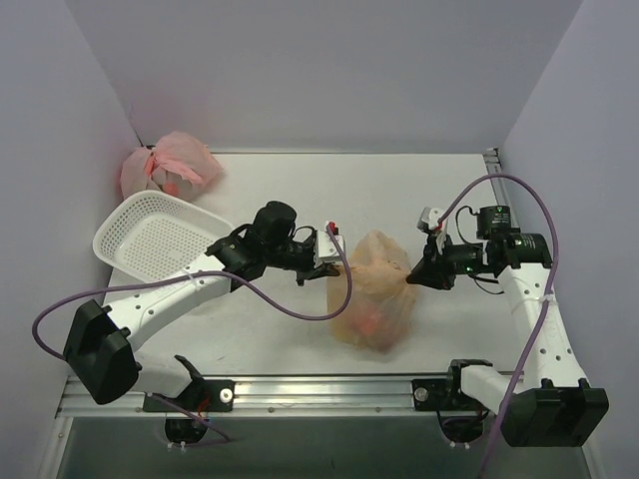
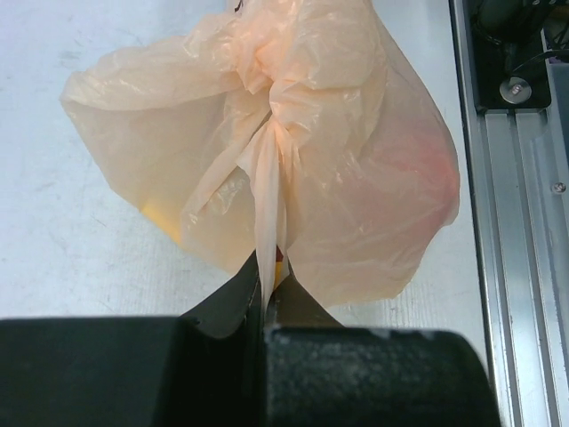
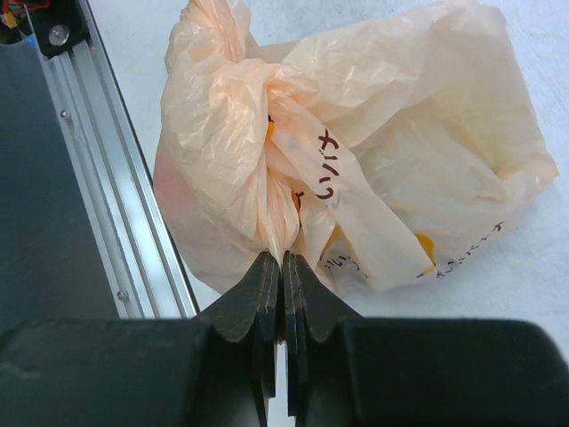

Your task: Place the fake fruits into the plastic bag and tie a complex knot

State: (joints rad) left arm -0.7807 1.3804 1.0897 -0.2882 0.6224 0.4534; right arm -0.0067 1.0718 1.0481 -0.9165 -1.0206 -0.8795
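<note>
**Ana:** So, where was the plastic bag (image 1: pixel 374 294)?

**Ben:** On the table (image 1: pixel 300 185), between the two arms and nearer the front rail (image 1: pixel 329 391) than the back wall. Its top was gathered and twisted into a tight bunch.

**Ana:** And the fake fruits (image 1: pixel 367 321)?

**Ben:** Inside it. From above they showed as a red blur low in the bag. The left wrist view gave a pink-red glow through the film on the rail side. There was also a yellow patch (image 2: pixel 163 216) on the far side, but I could not tell whether it was fruit or print.

**Ana:** What about the left gripper (image 2: pixel 265 289)?

**Ben:** Its jaws were pinched together on a thin strand of film that ran straight up to the bunch.

**Ana:** And the right gripper (image 3: pixel 283 267)?

**Ben:** Much the same. Its fingers were pressed nearly flat together, with a gathered tail of the bag nipped between them. A flat strip with dark lettering (image 3: pixel 327 167) lay just beside that tail.

**Ana:** Anything else on the table?

**Ben:** A white mesh basket (image 1: pixel 160 238) stood tilted at the far left, behind the left arm. A pink tied bag (image 1: pixel 168 165) sat in the back corner beyond it. Both were well apart from the grippers.
</note>
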